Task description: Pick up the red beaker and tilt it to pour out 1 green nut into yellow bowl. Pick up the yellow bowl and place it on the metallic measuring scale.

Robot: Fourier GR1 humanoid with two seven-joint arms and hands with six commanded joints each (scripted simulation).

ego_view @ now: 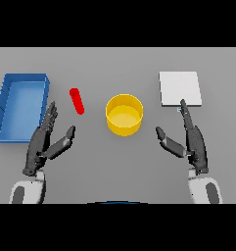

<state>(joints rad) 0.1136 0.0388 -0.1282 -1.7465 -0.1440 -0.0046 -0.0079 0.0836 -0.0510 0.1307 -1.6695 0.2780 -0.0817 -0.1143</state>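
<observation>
Red beaker (77, 101) beside yellow bowl (124, 114)

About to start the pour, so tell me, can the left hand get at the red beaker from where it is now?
Probably yes. The left hand is open, just below the red beaker, with bare table between them. The blue bin sits off to the side, out of the way.

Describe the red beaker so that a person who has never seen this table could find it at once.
Start at the big blue tray on the left of the grey table. Between that tray and the yellow bowl in the middle lies the red beaker, just beyond the left hand. It is the only red thing, small, thin and long, lying slanted.
</observation>
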